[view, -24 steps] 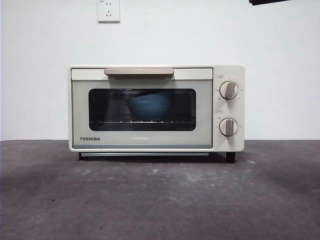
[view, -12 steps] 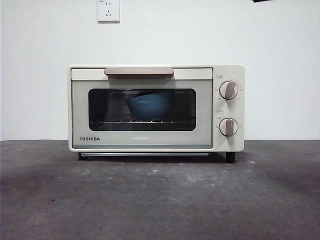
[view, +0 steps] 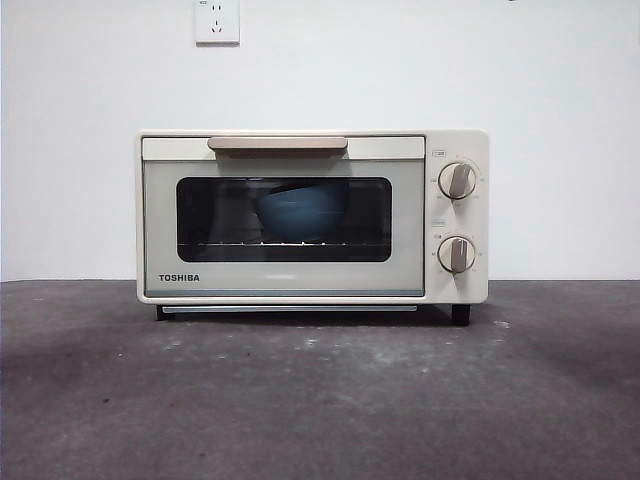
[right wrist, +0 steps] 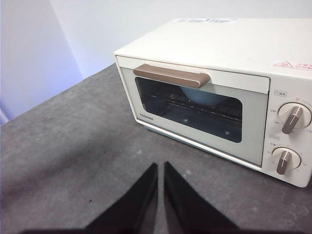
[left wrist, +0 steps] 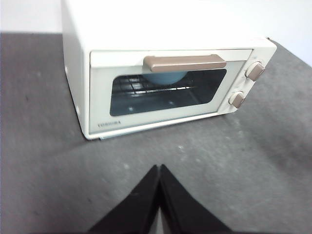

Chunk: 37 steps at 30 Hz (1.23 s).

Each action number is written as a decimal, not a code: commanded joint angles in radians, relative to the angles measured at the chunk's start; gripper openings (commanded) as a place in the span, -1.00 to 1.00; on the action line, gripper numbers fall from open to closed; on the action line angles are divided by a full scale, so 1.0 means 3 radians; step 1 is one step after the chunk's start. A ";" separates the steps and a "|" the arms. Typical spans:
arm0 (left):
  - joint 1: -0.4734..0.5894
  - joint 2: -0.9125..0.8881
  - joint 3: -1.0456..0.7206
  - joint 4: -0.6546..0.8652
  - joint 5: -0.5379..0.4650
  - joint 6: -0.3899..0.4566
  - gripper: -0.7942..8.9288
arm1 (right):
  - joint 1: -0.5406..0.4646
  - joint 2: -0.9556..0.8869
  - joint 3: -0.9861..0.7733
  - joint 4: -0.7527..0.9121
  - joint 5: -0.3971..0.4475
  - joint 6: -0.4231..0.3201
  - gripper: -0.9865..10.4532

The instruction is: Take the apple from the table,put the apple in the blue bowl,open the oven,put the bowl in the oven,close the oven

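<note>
The cream-white Toshiba oven (view: 312,216) stands at the back of the table (view: 320,390) with its door shut. Behind the dark glass the blue bowl (view: 300,212) rests on the wire rack; it also shows in the left wrist view as the blue bowl (left wrist: 165,77) and in the right wrist view as the blue bowl (right wrist: 204,96). The apple is hidden. My left gripper (left wrist: 160,168) is shut and empty, held above the table in front of the oven (left wrist: 165,83). My right gripper (right wrist: 161,166) is shut and empty too, well short of the oven (right wrist: 219,97).
A white wall with a socket (view: 217,21) rises behind the oven. Two round knobs (view: 457,181) sit on the oven's right panel, and the beige bar handle (view: 278,145) runs along the door's top.
The black arm tip at the top right corner of the front view has withdrawn out of the picture. The oven and bowl have not moved.
</note>
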 commanded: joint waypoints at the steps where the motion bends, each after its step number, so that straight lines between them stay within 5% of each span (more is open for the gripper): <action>1: 0.0071 -0.0034 0.0028 0.0159 -0.0271 0.0444 -0.82 | 0.0023 0.0013 0.0005 0.0037 0.0004 -0.0018 -0.82; 15: 0.0866 -0.1116 -0.1401 0.1656 -0.0741 0.0650 -0.82 | 0.0022 0.0013 0.0005 0.0037 0.0004 -0.0018 -0.82; 37: 0.0912 -0.1692 -0.2411 0.1232 -0.0741 0.0478 -0.82 | 0.0020 0.0013 0.0005 0.0037 0.0004 -0.0018 -0.82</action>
